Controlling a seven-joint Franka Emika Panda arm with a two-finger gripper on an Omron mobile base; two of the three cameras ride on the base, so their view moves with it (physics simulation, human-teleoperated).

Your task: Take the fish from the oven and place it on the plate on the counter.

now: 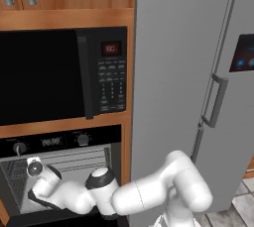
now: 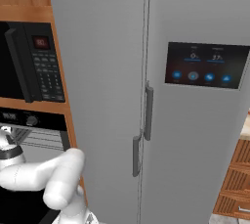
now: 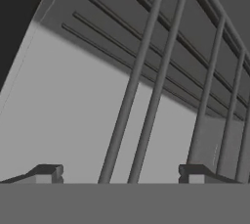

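The arm reaches into the open oven [image 1: 59,171], below the microwave [image 1: 62,75] and left of the grey refrigerator [image 1: 193,72], with the wrist deep inside the cavity beneath the oven's knobs and display. Main risk, as a judgement: the hand is working among the wire racks [image 3: 161,71], and the hand view shows rack bars running close in front of the fingertips [image 3: 46,173]; a forward or upward move from here could snag a finger on a bar, jam the hand, or push the rack instead of reaching the target. Second risk: the fish is tiny, much smaller than the gripper, and I cannot make it out among the bars or on the oven's grey walls, so its place inside the oven cannot be told from here; closing blind would likely catch a bar or nothing at all. A small orange-red patch sits at the upper left corner of the hand view, outside the oven's edge; too small to identify. The plate is outside what these views cover, and only a corner of a counter shows at the right edge of the right base view, so the carry out past the oven's frame, with the elbow close to the refrigerator, is a further collision hazard. End effector: the gripper [image 3: 122,173] has its two fingers spread wide, nothing between them, and no contact with the rack bars that I can confirm.
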